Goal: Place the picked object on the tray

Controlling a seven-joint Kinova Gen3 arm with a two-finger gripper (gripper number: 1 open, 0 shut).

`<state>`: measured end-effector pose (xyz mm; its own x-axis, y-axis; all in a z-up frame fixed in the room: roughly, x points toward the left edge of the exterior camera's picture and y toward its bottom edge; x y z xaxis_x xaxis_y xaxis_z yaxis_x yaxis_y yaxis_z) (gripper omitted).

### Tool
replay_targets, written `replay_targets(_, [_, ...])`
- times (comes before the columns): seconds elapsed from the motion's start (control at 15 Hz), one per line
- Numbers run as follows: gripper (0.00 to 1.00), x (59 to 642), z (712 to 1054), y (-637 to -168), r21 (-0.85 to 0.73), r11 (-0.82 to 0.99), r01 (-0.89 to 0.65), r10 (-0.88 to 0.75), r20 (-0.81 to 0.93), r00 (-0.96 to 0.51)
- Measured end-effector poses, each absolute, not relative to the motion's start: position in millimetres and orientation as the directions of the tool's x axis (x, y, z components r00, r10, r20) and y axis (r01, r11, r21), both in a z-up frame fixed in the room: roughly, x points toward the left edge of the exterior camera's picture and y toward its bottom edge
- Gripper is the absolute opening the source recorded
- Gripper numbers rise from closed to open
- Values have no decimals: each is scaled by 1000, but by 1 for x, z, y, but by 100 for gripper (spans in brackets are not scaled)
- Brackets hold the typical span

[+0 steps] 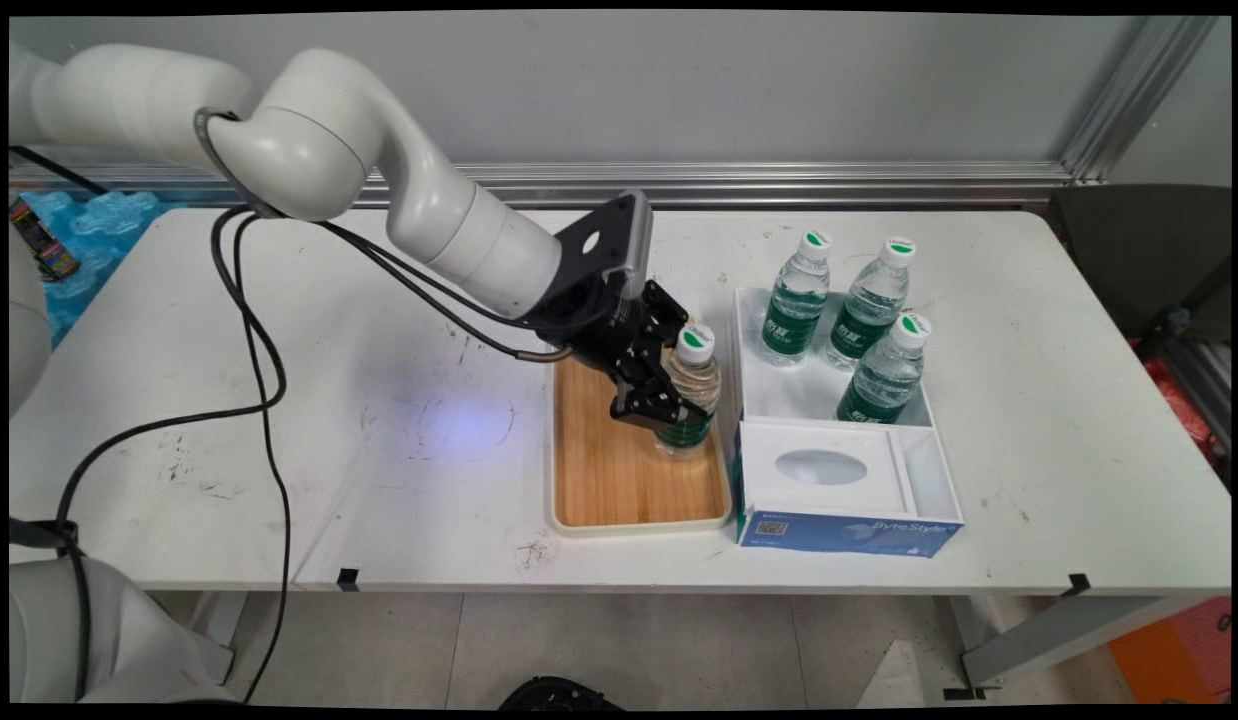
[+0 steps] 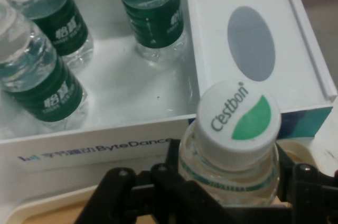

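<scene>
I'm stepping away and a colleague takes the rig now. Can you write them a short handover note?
Gripper: black two-finger gripper shut on a clear plastic water bottle with green label and white cap, upright on the wooden tray with cream rim.
Nearby: three more such bottles stand in the white open box right of the tray; a white and blue tissue box sits at its near end.

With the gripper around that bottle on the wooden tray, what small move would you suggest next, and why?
Probably opening the gripper. The gripper appears shut on the water bottle, which stands upright on the wooden tray beside the white box holding three bottles, so it can be let go there.
</scene>
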<state>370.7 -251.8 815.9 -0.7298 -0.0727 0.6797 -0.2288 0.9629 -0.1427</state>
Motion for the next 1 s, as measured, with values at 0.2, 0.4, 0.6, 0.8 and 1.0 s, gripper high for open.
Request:
replay_targets(0.2, [0,368,809,-254,-140,966,-217,-66,677,-733])
replay_targets(0.4, [0,366,805,-256,-142,967,-211,-61,676,-734])
replay_targets(0.6, [0,364,801,-259,-146,968,-206,-55,675,-735])
replay_targets(0.8, [100,363,798,-262,-147,968,-202,-51,675,-736])
replay_targets(1.0, [100,362,797,-263,-147,969,-200,-50,674,-737])
